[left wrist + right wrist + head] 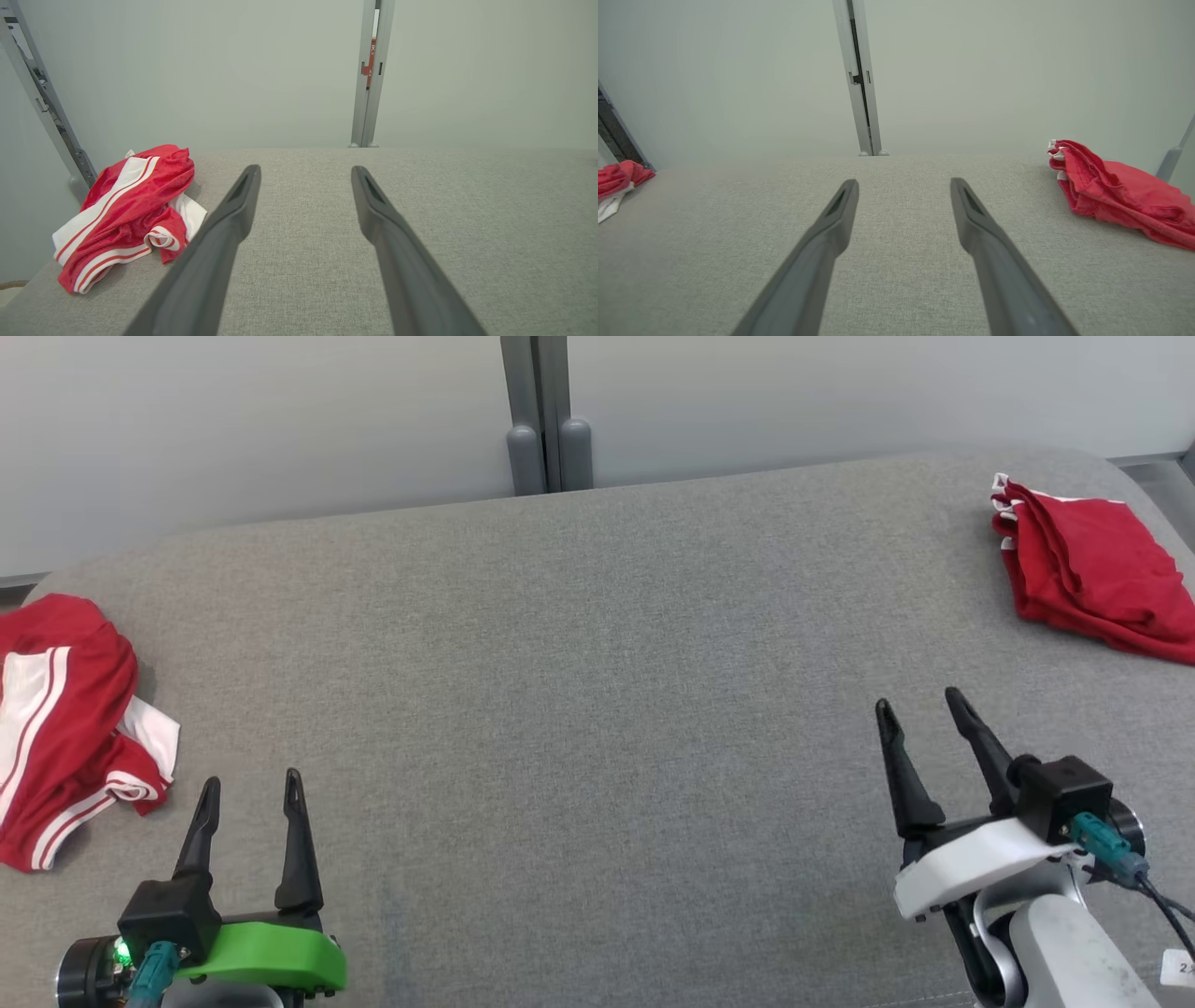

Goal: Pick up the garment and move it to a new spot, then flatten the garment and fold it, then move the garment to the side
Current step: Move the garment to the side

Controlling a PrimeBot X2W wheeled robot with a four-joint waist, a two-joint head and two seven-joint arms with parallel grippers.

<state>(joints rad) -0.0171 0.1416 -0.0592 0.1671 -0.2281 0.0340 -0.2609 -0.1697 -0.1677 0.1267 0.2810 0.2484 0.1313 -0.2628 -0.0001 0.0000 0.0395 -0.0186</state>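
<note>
Now, start from the desk [597, 663]: its grey cloth top is wide, and the middle has free room, so I judge it a good new spot for the work. The crumpled garment [65, 709], red with white stripes, lies in a heap at the left edge of the desk, just beside your left tool [252, 778]. A second red garment [1092, 569] lies folded at the far right corner; it looks finished to me, so leave it alone. Both tools stand with their fingers spread wide and hold nothing. The right tool [918, 698] hovers well apart from both garments.

For a good pick, turn the left tool toward the heap and come down on a raised fold, not on the flat white hem, so the fingers take only few layers. Close fully before you lift. Mind the desk edge too, because the heap lies near it and could slide off.
</note>
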